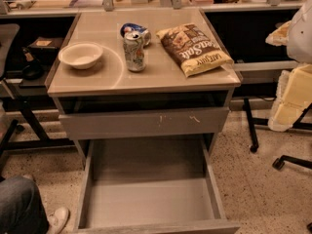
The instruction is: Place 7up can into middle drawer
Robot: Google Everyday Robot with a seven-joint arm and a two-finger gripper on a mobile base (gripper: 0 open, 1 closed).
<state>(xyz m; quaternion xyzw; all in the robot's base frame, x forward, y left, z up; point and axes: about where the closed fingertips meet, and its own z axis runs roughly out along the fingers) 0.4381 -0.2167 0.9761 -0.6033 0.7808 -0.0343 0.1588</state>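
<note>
- The grey cabinet with a smooth pale counter (161,74) fills the middle of the room, standing on a speckled floor (258,179) in front of a long desk.
- The middle drawer (148,201), a wide, shallow grey box with a plain floor and low side walls, is pulled all the way out towards me. Nothing lies in it.
- Directly above it, a flat grey drawer front with a few white scratches (141,123) sits shut.
- My gripper's pale yellow foam-like pads show at the right, beside dark chair legs on castors.
- A rounded white casing (303,30) pokes in at the right edge, above the foam. It belongs to my right gripper.
- The gripper is in my sight at the right edge, and its jaws stand wide open.
- A leg in blue jeans (19,206) and a white shoe (57,219) show at the bottom left corner.
- A brown and yellow crinkled snack bag (194,48) lies flat on the right part of the counter.
- A shallow round cream bowl (81,55) sits on the left part of the counter.
- The 7up can (134,51), a pale silvery soda can with faint green markings, stands upright near the counter's middle, between bowl and bag and apart from both.
- A dark blue can (132,30) lies just behind it.
</note>
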